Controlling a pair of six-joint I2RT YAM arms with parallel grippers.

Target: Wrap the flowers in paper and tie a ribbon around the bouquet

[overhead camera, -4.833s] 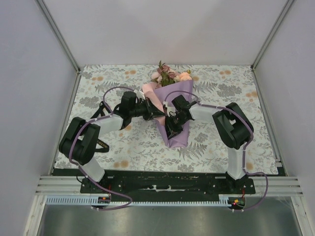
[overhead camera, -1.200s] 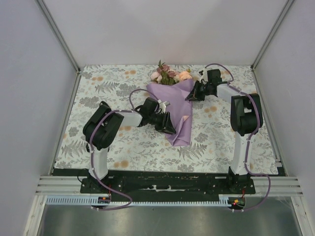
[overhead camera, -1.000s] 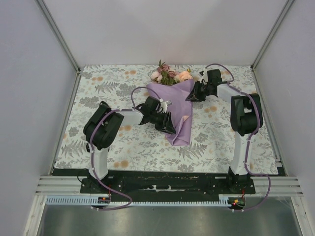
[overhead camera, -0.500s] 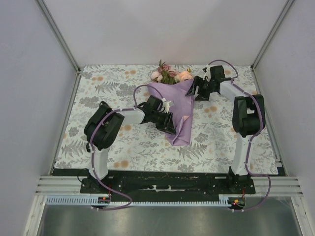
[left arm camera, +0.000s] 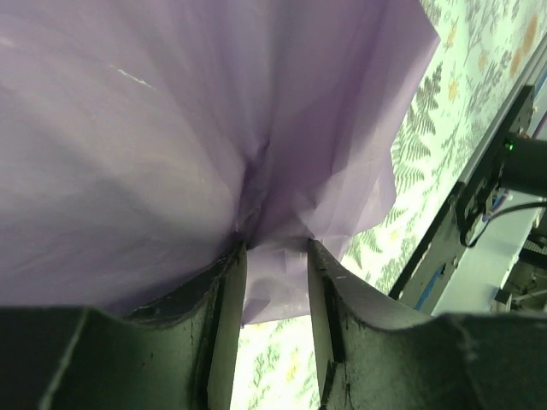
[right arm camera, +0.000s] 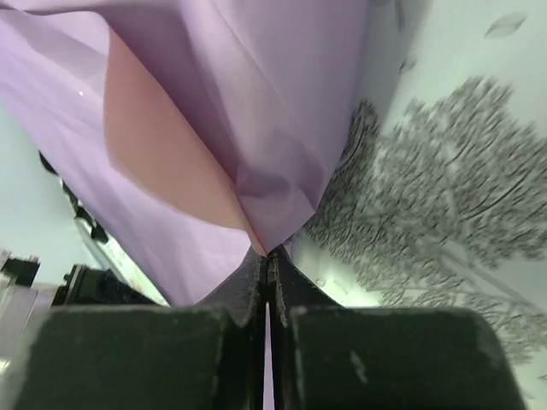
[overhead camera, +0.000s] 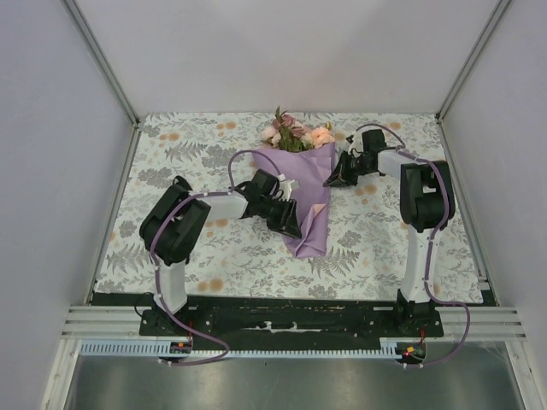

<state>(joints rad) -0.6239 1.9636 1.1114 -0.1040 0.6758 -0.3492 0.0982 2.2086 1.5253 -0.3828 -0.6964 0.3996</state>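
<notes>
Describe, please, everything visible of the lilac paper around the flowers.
The paper is a thin, creased lilac sheet with a pink reverse face, folded as a cone on the tablecloth, wide end far, the flowers sticking out there. The left tool holds its fingers parted at the paper's near end; the right tool pinches its right corner.

The paper point(overhead camera: 309, 179) hides the stems of the flowers point(overhead camera: 296, 134) (only blooms show, near the far edge of the tablecloth point(overhead camera: 214, 256)). In the left wrist view the paper runs off the top and left edges; the right wrist view blurs the cloth's print.
</notes>
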